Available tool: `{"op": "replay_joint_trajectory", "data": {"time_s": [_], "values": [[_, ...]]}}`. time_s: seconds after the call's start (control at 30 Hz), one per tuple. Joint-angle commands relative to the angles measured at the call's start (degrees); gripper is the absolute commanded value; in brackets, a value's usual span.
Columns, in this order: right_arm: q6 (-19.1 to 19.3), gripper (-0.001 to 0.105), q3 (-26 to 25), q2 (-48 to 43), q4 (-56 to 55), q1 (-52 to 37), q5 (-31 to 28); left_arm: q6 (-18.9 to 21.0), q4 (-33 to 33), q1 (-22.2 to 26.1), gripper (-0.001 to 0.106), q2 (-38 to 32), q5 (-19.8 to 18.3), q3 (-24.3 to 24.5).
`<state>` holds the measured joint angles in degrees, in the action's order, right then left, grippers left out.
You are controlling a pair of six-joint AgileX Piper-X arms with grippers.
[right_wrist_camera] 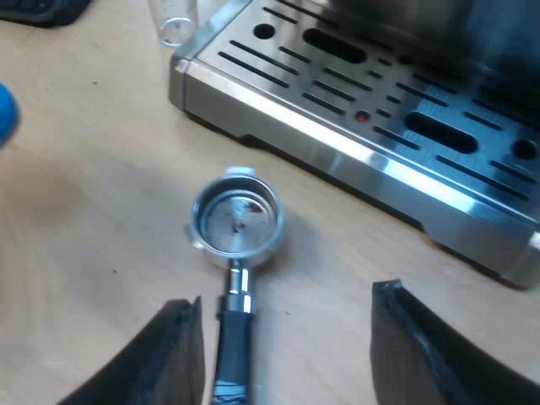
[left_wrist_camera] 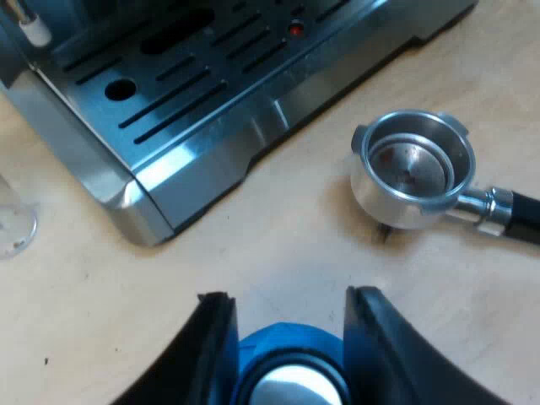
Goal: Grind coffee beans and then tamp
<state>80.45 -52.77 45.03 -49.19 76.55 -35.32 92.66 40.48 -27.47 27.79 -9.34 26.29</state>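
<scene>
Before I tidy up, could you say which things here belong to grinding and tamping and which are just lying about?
For the job: machine, holder, tamper held in the left gripper.
Lying about: glass, beside the machine.

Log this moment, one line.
holder: loose on table, empty | left gripper: at blue tamper | right gripper: open, over handle | grind: not started
</scene>
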Motion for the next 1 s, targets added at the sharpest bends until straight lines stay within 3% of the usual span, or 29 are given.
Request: {"op": "replay_joint_trajectory", "data": {"time_s": [0.03, 0.3, 0.33, 0.67, 1.0], "values": [[-0.7, 0.047, -0.5, -2.0, -2.2, -0.4, -1.5, -0.2, 1.2, -0.4, 0.001, -0.6, 0.4, 1.7], [-3.3, 0.047, -0.5, -4.6, -7.8, -0.4, -2.7, -0.2, 2.2, -0.4, 0.001, -0.5, 0.2, 4.0], [-5.0, 0.047, -0.5, -5.3, -9.8, -0.4, -4.0, -0.2, 2.2, -0.4, 0.001, -0.5, 0.1, 4.0], [-8.8, 0.047, 2.2, -5.4, -9.4, -0.4, -4.6, -0.2, 2.2, -0.4, 0.001, -0.5, -0.7, 4.0], [-8.3, 0.047, 2.4, -5.4, -5.1, -0.4, -4.4, -0.2, 2.2, -0.4, 0.001, -0.5, -1.3, 4.0]]}}
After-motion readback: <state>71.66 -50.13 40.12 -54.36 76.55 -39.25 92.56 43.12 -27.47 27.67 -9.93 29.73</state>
